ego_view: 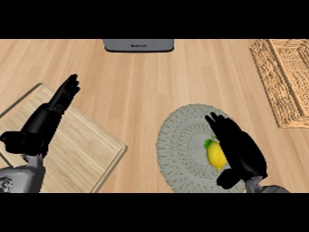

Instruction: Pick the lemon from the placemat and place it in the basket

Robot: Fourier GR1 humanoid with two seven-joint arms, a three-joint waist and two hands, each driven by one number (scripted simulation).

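Observation:
A yellow lemon (215,155) with a green tip lies on the round grey woven placemat (180,149), right of its middle. My right hand (240,149) hovers just over the lemon's right side, fingers straight and pointing up-left, thumb out below; it partly hides the fruit and does not curl round it. The wicker basket (297,86) stands at the right edge, beyond the placemat. My left hand (46,120) rests open over the wooden board at the left, fingers pointing up.
A light wooden cutting board (83,149) lies tilted at the lower left. A grey appliance (138,45) sits at the counter's far edge, top centre. Bare wooden counter stretches between the placemat and the basket.

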